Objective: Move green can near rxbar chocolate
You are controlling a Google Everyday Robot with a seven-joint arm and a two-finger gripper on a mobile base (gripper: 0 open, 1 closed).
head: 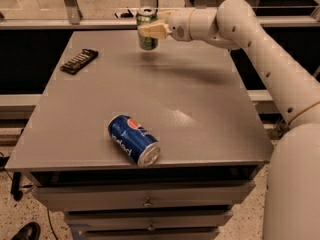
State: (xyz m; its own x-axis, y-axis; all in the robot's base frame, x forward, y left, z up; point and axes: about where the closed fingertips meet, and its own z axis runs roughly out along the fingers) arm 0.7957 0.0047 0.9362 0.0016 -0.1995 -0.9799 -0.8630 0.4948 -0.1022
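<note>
The green can (146,20) stands upright, lifted a little above the far middle of the grey table (200,109). My gripper (150,30) reaches in from the right and is shut on the can's side, with one pale finger (156,31) across its front. The rxbar chocolate (79,61), a flat dark bar with rows of pale print, lies at the table's far left, well to the left of the can.
A blue Pepsi can (134,139) lies on its side near the table's front edge. My white arm (260,44) stretches over the right side of the table. Drawers (147,202) sit under the tabletop, and a rail runs behind the table.
</note>
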